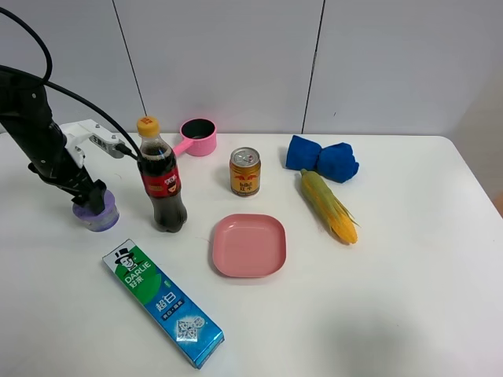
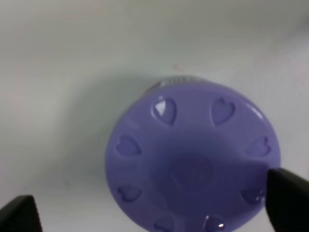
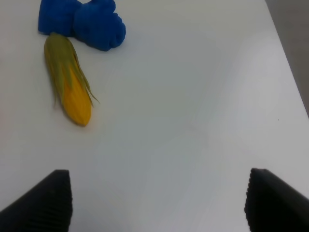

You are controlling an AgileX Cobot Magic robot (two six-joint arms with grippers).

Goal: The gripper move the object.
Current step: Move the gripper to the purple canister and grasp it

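Observation:
The lavender-purple round container (image 1: 100, 217) stands on the white table at the far left, beside the cola bottle. In the left wrist view its dimpled lid (image 2: 193, 164) fills the middle. My left gripper (image 1: 91, 201) is right over it, open, with one fingertip (image 2: 19, 215) apart from the lid and the other fingertip (image 2: 288, 195) at its rim. My right gripper (image 3: 157, 203) is open and empty above bare table, and it does not show in the exterior high view.
A cola bottle (image 1: 161, 181) stands just right of the container. A toothpaste box (image 1: 163, 302), pink plate (image 1: 248, 245), drink can (image 1: 244, 171), pink saucepan (image 1: 198, 136), blue cloth (image 1: 322, 158) and corn cob (image 1: 330, 206) lie on the table.

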